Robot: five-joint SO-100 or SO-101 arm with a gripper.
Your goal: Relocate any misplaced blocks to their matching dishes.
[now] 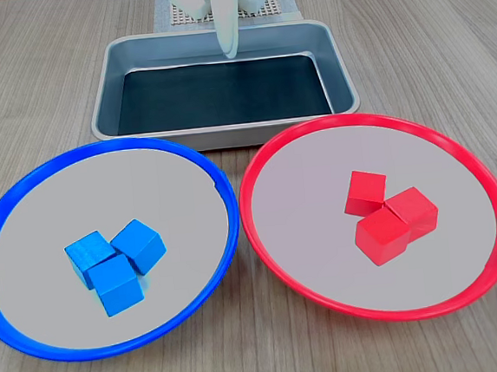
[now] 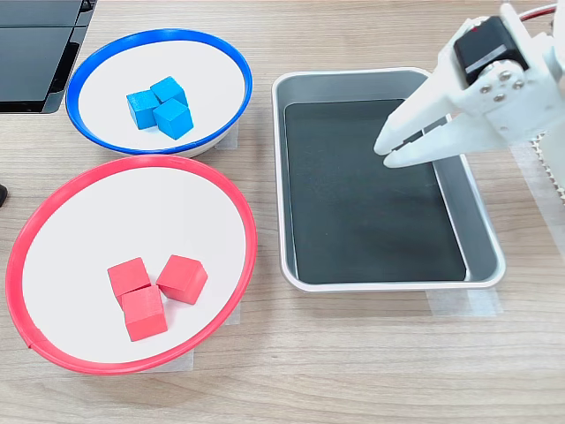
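Note:
The blue-rimmed dish [image 1: 101, 194] [image 2: 203, 66] holds three blue blocks [image 1: 116, 258] [image 2: 159, 104] bunched together. In the red-rimmed dish [image 1: 308, 172] [image 2: 132, 208] lie three red blocks [image 1: 389, 215] [image 2: 154, 287], also touching one another. No block of the other colour shows in either dish. My white gripper [image 1: 231, 53] [image 2: 382, 153] hangs over the far part of the silver tray [image 1: 106, 103] [image 2: 371, 212], well away from both dishes. Its fingers are shut with nothing between them.
The tray's dark floor is bare. In the second exterior view a black device [image 2: 35, 53] lies at the top left, next to the blue dish. The arm's base on a white mesh mat [image 1: 183, 16] stands behind the tray.

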